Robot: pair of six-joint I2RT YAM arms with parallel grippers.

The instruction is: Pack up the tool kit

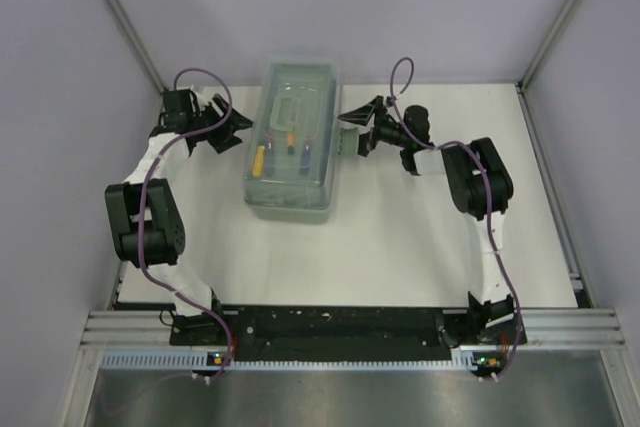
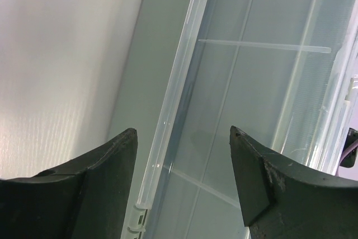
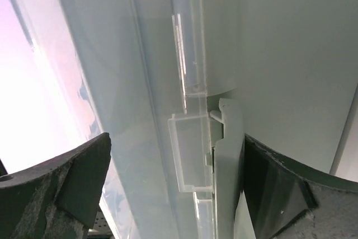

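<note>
Flanking the lidded toolbox (image 1: 288, 200) with the left gripper (image 1: 237, 129) on its left side and the right gripper (image 1: 350, 130) on its right, holding both sets of jaws apart, gripping nothing; showing a yellow-handled tool (image 1: 259, 159) inside the toolbox.

One toolbox (image 1: 288, 199), two arms (image 1: 148, 219) (image 1: 478, 177), two grippers (image 1: 236, 128) (image 1: 354, 127)

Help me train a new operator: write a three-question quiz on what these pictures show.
1. True or false: the left claw is shut.
2. Fill the blank: the right claw has its jaws ___.
3. The toolbox stands: A) between the two claws; B) left of both claws; C) right of both claws.

Key: 1 false; 2 open; 3 A.
</note>
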